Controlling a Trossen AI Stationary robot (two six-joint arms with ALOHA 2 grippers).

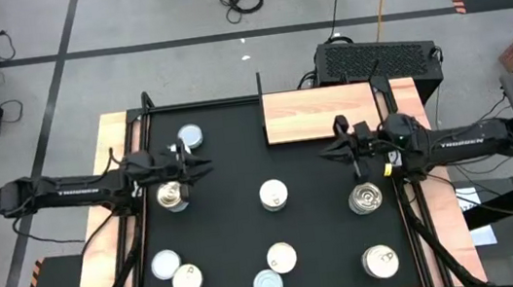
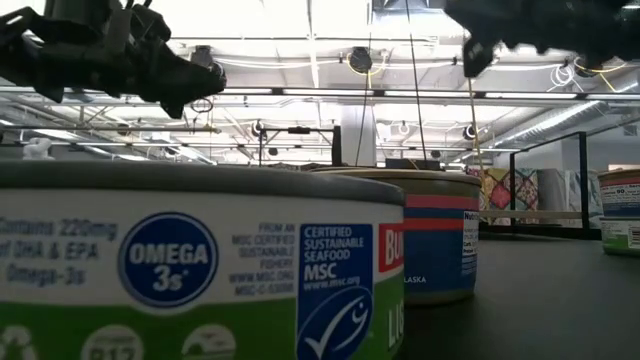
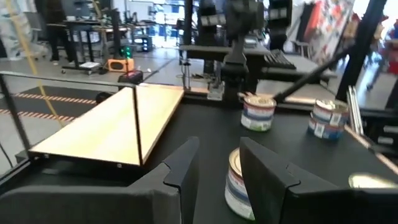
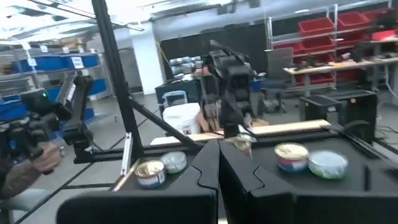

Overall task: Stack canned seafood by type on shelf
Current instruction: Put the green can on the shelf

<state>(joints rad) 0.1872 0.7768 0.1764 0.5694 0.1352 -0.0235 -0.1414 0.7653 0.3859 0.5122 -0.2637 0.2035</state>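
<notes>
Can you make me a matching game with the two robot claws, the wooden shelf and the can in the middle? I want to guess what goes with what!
Things:
1. left gripper
2. right gripper
3. wooden shelf
4. middle can

States or places:
a. nothing stacked on it
b. fingers pressed together
c. sits on the black mat, between the two arms
d. fingers apart, holding nothing

Pairs: 1-d, 2-b, 3-a, 4-c

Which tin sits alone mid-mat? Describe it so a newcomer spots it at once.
Start at the black mat and go just below the wooden shelf. There, halfway between the two arms, stands one tin with a cream pull-tab top. No other tin touches it; the rest lie near the mat's edges.
</notes>
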